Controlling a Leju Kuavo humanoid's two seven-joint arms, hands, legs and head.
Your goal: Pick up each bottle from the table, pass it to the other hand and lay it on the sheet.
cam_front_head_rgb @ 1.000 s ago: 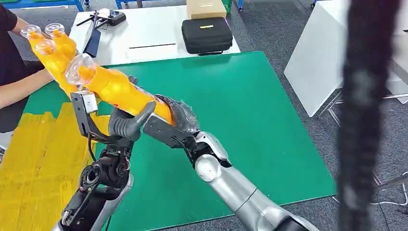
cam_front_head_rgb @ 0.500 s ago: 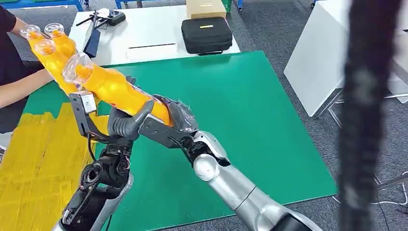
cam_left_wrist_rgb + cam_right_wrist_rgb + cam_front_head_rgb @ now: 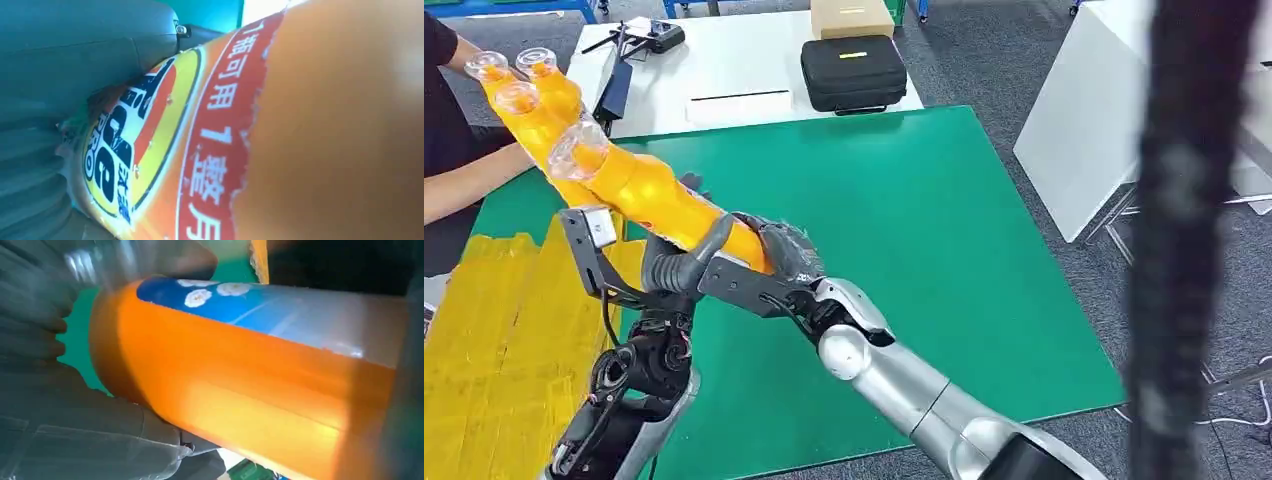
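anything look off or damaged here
No spill or damage shows. The orange plastic bottle is held tilted above the green mat by both the left robot hand and right robot hand, as a handover would look.

We take this for a robotics lab or test workshop: grey carpet tile floor (image 3: 984, 60), a green mat (image 3: 924, 230) spread as a work surface with a yellow sheet (image 3: 494, 340) laid on it, and a white desk (image 3: 724, 80) carrying a black zip case (image 3: 854, 72), a cardboard box (image 3: 852, 17) and a handheld controller (image 3: 659, 37). Blue metal frames (image 3: 514, 8) stand behind, and a person (image 3: 449, 150) sits alongside
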